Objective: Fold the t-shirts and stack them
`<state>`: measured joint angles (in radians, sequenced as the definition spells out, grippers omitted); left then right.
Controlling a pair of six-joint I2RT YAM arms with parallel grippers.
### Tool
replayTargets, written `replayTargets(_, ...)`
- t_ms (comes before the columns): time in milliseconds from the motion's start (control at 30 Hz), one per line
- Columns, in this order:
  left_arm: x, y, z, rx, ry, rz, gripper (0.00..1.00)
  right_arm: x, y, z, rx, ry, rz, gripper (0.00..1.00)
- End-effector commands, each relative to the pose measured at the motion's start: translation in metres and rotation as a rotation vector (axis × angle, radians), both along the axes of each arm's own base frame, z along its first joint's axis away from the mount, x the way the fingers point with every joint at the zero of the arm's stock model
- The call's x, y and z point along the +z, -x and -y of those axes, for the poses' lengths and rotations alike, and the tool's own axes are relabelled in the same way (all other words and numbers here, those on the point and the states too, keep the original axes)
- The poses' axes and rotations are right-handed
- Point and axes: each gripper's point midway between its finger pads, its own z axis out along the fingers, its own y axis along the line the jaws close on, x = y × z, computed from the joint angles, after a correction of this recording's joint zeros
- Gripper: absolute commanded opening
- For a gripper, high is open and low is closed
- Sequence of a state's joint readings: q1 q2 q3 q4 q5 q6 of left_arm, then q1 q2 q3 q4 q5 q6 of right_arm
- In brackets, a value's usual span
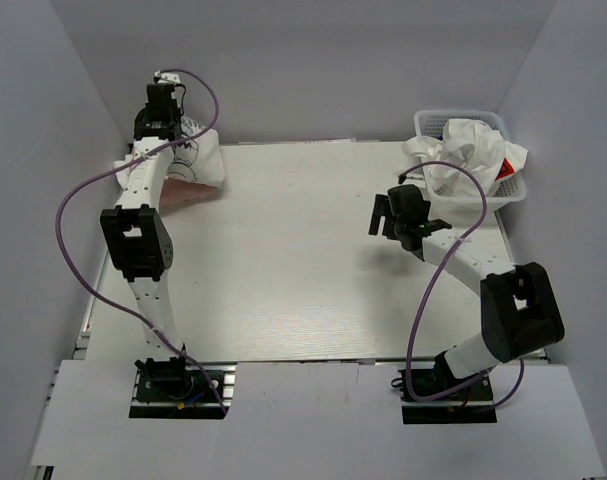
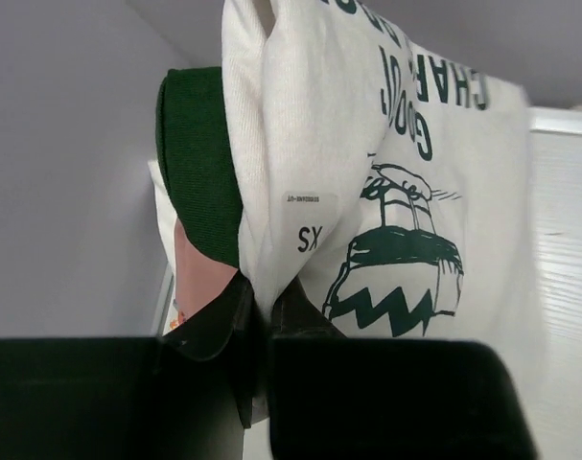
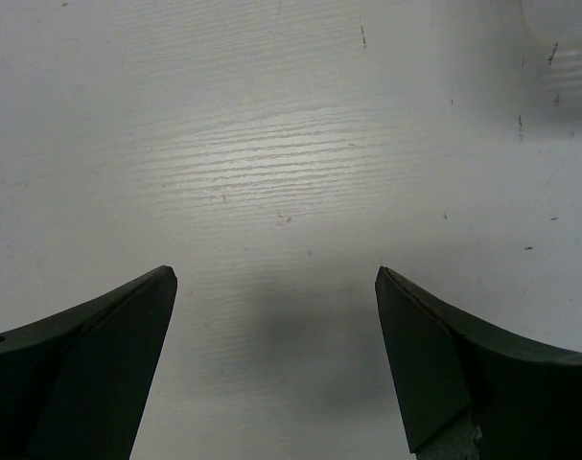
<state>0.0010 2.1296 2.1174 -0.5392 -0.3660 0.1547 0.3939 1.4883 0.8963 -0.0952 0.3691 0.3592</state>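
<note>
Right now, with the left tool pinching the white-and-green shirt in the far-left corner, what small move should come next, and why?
Probably lower the left tool and release. It is shut on the white-and-green shirt, which is still held up over the pink shirt, so the stack is not yet placed. The right tool hangs open over bare table, holding nothing.

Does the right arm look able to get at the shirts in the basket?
Probably yes: the right hand is open and empty, the basket sits close beyond it, and the shirts pile above its rim with nothing between.
</note>
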Motion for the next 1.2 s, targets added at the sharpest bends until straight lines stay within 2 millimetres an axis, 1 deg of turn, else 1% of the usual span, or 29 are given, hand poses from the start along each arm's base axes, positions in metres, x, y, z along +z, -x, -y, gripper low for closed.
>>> replayTargets(0, -0.013, -0.006, -0.038, 0.091, 0.046, 0.013, 0.0, 0.013, -0.01, 0.0, -0.02, 0.007, 0.024, 0.9)
replayTargets(33, -0.021, -0.003, -0.054, 0.119, 0.047, -0.006, 0.0, 0.012, -0.01, 0.0, -0.02, 0.011, 0.022, 0.9)
replayTargets(100, -0.026, -0.003, -0.072, 0.156, 0.04, -0.002, 0.0, 0.008, -0.009, -0.001, -0.018, 0.011, 0.011, 0.9)
replayTargets(133, -0.024, -0.005, -0.077, 0.155, 0.047, 0.01, 0.0, 0.009, -0.01, -0.001, -0.018, 0.009, 0.014, 0.9)
replayTargets(167, -0.034, -0.003, -0.085, 0.158, 0.057, -0.007, 0.0, 0.009, -0.01, -0.002, -0.015, 0.009, 0.012, 0.9)
replayTargets(200, -0.034, -0.003, -0.089, 0.158, 0.063, -0.007, 0.0, 0.008, -0.01, -0.001, -0.018, 0.01, 0.009, 0.9)
replayTargets(233, -0.051, -0.004, -0.089, 0.159, 0.065, -0.042, 0.0, 0.008, -0.01, -0.003, -0.013, 0.004, 0.01, 0.9)
replayTargets(267, -0.046, -0.003, -0.097, 0.172, 0.065, -0.028, 0.0, 0.007, -0.01, -0.004, -0.011, 0.004, 0.007, 0.9)
replayTargets(300, -0.055, -0.001, -0.103, 0.188, 0.074, -0.045, 0.0, 0.007, -0.01, -0.005, -0.007, -0.001, 0.006, 0.9)
replayTargets(333, -0.055, -0.002, -0.102, 0.18, 0.079, -0.045, 0.0, 0.006, -0.01, -0.005, -0.004, -0.001, 0.003, 0.9)
replayTargets(400, -0.051, 0.0, -0.113, 0.198, 0.09, -0.031, 0.0, 0.004, -0.01, -0.007, 0.002, -0.003, -0.004, 0.9)
replayTargets(467, -0.052, 0.0, -0.108, 0.172, 0.107, -0.04, 0.0, 0.004, -0.011, -0.008, 0.007, -0.005, -0.007, 0.9)
replayTargets(500, -0.057, 0.001, -0.113, 0.182, 0.109, -0.048, 0.0, 0.004, -0.011, -0.007, 0.006, -0.002, -0.01, 0.9)
replayTargets(567, -0.052, 0.002, -0.113, 0.182, 0.109, -0.05, 0.0, 0.003, -0.012, -0.008, 0.005, -0.002, -0.013, 0.9)
replayTargets(600, -0.057, 0.002, -0.113, 0.189, 0.12, -0.06, 0.02, 0.001, -0.011, -0.008, 0.005, -0.003, -0.022, 0.9)
replayTargets(633, -0.054, 0.004, -0.114, 0.198, 0.115, -0.065, 0.02, 0.001, -0.011, -0.008, 0.007, 0.002, -0.024, 0.9)
replayTargets(667, -0.052, 0.007, -0.121, 0.226, 0.12, -0.06, 0.02, 0.001, -0.012, -0.009, 0.007, 0.002, -0.021, 0.9)
replayTargets(700, -0.052, 0.007, -0.121, 0.227, 0.12, -0.06, 0.0, 0.001, -0.012, -0.008, 0.005, 0.0, -0.023, 0.9)
replayTargets(733, -0.047, 0.012, -0.128, 0.245, 0.129, -0.048, 0.0, 0.001, -0.013, -0.008, 0.004, -0.002, -0.022, 0.9)
replayTargets(800, -0.04, 0.014, -0.128, 0.235, 0.151, -0.032, 0.0, 0.0, -0.011, -0.009, 0.011, -0.004, -0.03, 0.9)
replayTargets(833, -0.042, 0.014, -0.126, 0.227, 0.158, -0.04, 0.0, -0.001, -0.011, -0.01, 0.014, -0.008, -0.032, 0.9)
replayTargets(867, -0.042, 0.016, -0.131, 0.241, 0.166, -0.036, 0.04, -0.001, -0.011, -0.011, 0.018, -0.012, -0.033, 0.9)
replayTargets(967, -0.046, 0.019, -0.127, 0.24, 0.184, -0.053, 0.5, -0.002, -0.011, -0.011, 0.019, -0.009, -0.037, 0.9)
replayTargets(1000, -0.052, 0.021, -0.128, 0.254, 0.189, -0.071, 0.68, -0.001, -0.011, -0.012, 0.021, -0.009, -0.037, 0.9)
replayTargets(1033, -0.05, 0.021, -0.13, 0.272, 0.19, -0.067, 0.99, -0.002, -0.011, -0.01, 0.015, -0.008, -0.044, 0.9)
replayTargets(1067, -0.046, 0.024, -0.135, 0.307, 0.21, -0.054, 1.0, 0.0, -0.012, -0.012, 0.018, -0.009, -0.041, 0.9)
replayTargets(1100, -0.033, 0.026, -0.134, 0.315, 0.222, -0.042, 1.0, 0.0, -0.012, -0.012, 0.018, -0.012, -0.042, 0.9)
replayTargets(1133, -0.028, 0.026, -0.131, 0.314, 0.241, -0.032, 1.0, -0.001, -0.011, -0.012, 0.018, -0.008, -0.049, 0.9)
replayTargets(1167, -0.019, 0.025, -0.127, 0.316, 0.274, -0.003, 1.0, 0.001, -0.011, -0.012, 0.019, -0.011, -0.044, 0.9)
